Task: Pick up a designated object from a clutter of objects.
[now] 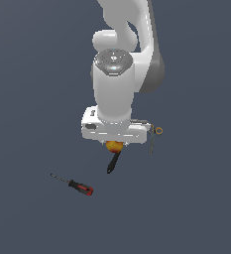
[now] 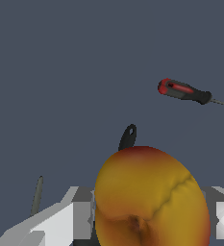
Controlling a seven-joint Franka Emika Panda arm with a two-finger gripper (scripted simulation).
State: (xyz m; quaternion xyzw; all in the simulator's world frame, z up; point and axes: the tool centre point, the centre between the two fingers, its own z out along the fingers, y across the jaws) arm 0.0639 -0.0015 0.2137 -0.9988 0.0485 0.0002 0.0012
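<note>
Screwdriver (image 1: 73,184), red-and-black handle, lies nearest on the grey table (image 1: 28,213), well apart from the arm. Behind it the black spatula (image 1: 112,162), handle pointing outward. Directly above that, the tool (image 1: 115,144) grips the yellow-orange fruit (image 1: 114,146), fingers (image 2: 60,218) pressed to its sides. Orange-handled scissors (image 1: 155,135) lie farther back, on the exterior view's right.

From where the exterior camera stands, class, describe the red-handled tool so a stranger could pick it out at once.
Start at the big white robot arm in the middle of the exterior view. Look below its gripper, toward that view's left, where the screwdriver lies alone on the dark floor. Its red-and-black handle and thin metal shaft set it apart from the all-black spatula and the round yellow-orange fruit.
</note>
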